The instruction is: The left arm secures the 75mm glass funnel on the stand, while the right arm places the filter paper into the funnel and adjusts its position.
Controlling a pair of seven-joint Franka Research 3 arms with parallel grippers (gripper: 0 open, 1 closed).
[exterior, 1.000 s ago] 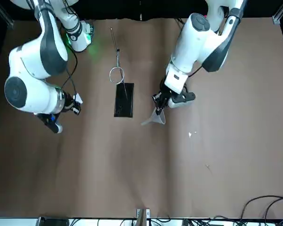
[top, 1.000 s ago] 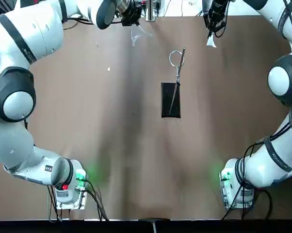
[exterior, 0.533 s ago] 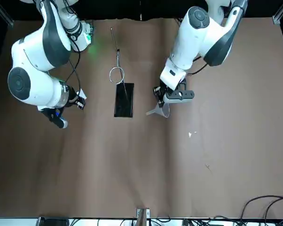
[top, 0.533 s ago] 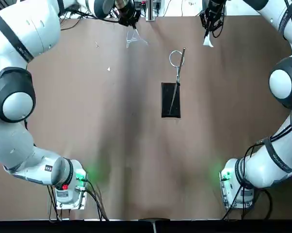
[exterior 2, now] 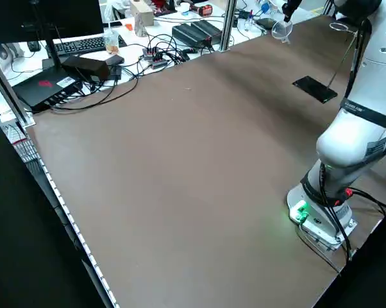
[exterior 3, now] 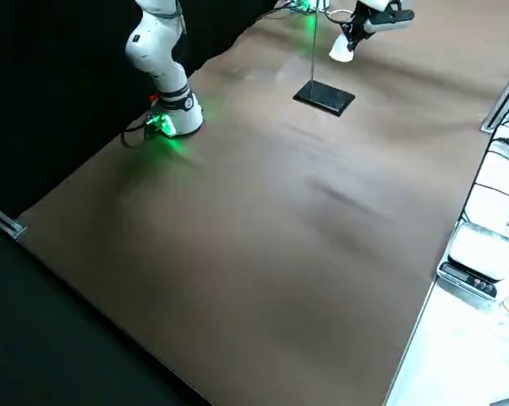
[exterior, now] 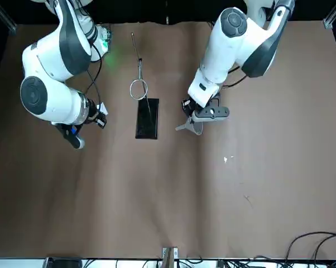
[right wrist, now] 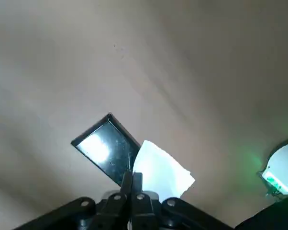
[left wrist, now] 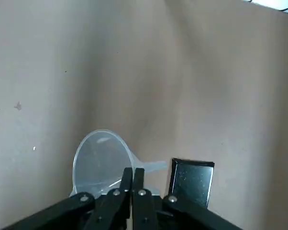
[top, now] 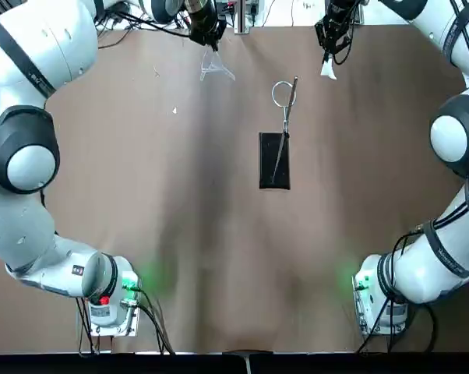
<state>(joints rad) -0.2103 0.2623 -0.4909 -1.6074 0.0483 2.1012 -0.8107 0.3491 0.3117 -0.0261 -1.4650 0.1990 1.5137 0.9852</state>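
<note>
Clenches the left gripper (left wrist: 133, 173) on the glass funnel (left wrist: 100, 160), at the far left of the stand, just inside the tabletop's far edge. Keeps the funnel's stem directed toward the stand and its wide mouth turned away, apart from the wire ring (top: 283, 93). Pinches the filter paper (right wrist: 162, 170) in the closed right gripper (right wrist: 132, 177), to the far right of the stand and likewise close to the far edge. Holds the paper outside the funnel, with the ring between the two grippers. Sets the stand's black base (top: 274, 160) right of centre, wholly within the edges of the brown tabletop (top: 211, 234), with the ring on its far side. Leaves room left and right of the ring, but little between the grippers and the far edge. Offers the widest stretch nearer, between the stand and the two green-lit arm bases (top: 114, 300), near left and near right.
</note>
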